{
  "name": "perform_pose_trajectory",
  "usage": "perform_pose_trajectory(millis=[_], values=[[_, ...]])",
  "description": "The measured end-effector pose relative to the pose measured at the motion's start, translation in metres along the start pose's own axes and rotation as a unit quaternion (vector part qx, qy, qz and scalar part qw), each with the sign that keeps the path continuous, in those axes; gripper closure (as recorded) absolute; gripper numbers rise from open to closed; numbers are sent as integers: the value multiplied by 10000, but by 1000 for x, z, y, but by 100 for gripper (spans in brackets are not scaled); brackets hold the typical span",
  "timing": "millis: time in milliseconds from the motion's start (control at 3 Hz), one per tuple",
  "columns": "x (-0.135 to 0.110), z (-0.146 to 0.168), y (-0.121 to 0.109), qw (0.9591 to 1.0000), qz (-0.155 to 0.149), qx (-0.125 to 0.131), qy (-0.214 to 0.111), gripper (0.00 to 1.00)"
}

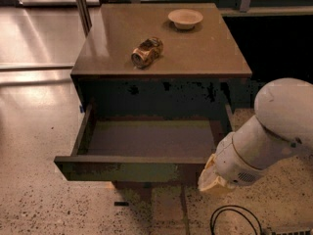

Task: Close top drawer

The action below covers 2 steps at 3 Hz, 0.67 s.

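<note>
The top drawer (132, 169) of the dark brown cabinet is pulled far out, showing its grey-brown inner floor (146, 138) with nothing in it. Its flat front has worn greenish patches. My gripper (211, 181) is at the end of the white arm (274, 131), low at the right end of the drawer front, right against its outer face. The arm's bulk hides only part of the gripper.
On the cabinet top (205, 53) lie a crushed can (146, 51) on its side and a shallow beige bowl (185, 17) at the back. A black cable (230, 219) loops on the speckled floor at the lower right. A metal post (80, 6) stands at the back left.
</note>
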<state>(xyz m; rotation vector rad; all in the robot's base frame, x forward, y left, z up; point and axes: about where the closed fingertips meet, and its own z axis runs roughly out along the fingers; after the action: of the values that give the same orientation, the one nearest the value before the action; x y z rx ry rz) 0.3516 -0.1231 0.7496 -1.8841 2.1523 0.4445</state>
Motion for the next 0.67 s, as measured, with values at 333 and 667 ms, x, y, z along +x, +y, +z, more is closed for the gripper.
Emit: perform_pose_trajectory(millis=[333,667], values=[[-18,16,7,9986,51,-145,-507,100],[-38,30,14,9970,-49,-175,-749,100]])
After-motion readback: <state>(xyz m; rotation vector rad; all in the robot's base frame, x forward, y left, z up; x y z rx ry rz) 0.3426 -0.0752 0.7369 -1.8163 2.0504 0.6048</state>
